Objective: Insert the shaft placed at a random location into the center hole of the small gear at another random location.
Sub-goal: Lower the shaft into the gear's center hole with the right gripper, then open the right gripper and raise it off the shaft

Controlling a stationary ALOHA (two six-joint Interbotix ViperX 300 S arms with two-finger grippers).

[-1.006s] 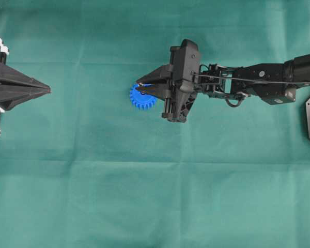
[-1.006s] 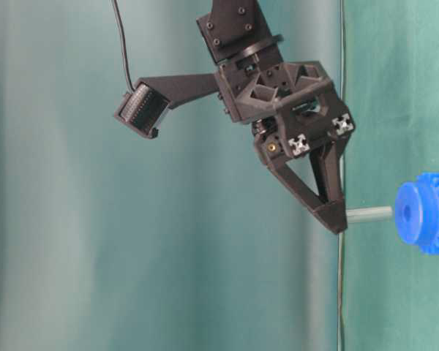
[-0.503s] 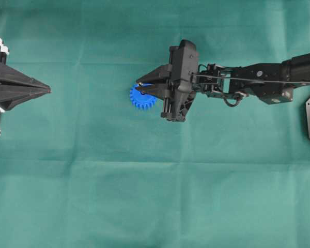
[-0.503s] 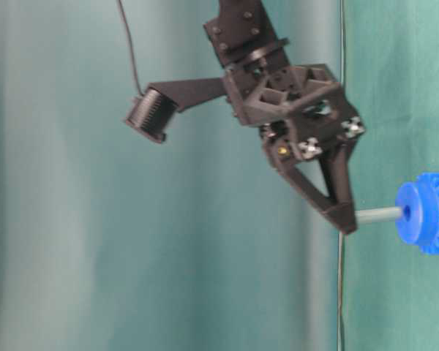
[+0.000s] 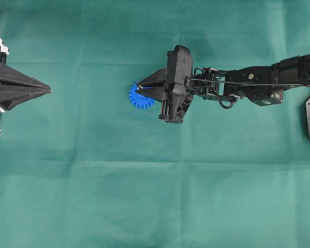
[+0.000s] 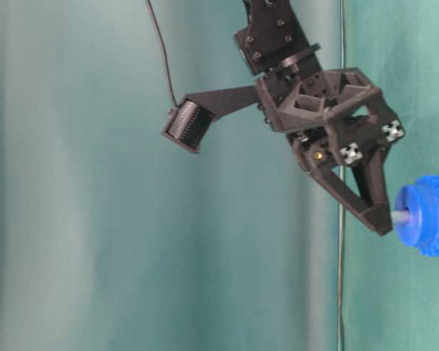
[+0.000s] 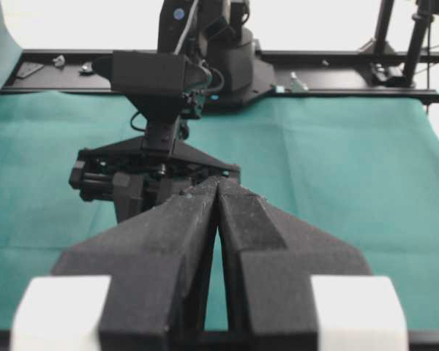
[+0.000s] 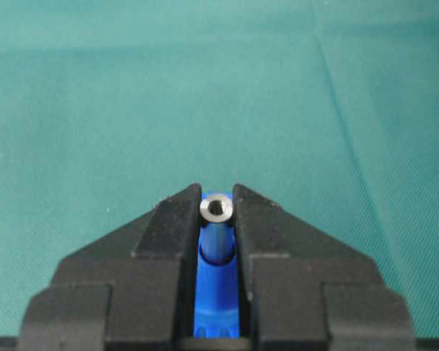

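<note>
The right gripper [image 8: 217,219] is pinching the shaft [image 8: 218,234] between its two black fingers [image 8: 168,227], one finger pressing on each side of the pin, and the shiny round end is showing at the fingertips in the right wrist view. Directly behind the shaft, in the gap between the fingers, the small gear [image 8: 216,292] is showing as a blue strip. In the table-level view, only a short piece of the shaft [image 6: 399,216] is showing between the fingertip and the hub of the small gear [image 6: 424,213], and it is meeting the hub at the middle; the center hole itself is hidden there. The gear is lying on the green cloth of the bench [image 5: 144,181]. The left gripper [image 7: 218,191] is hanging well apart from the gear, its fingers pressed together on nothing.
</note>
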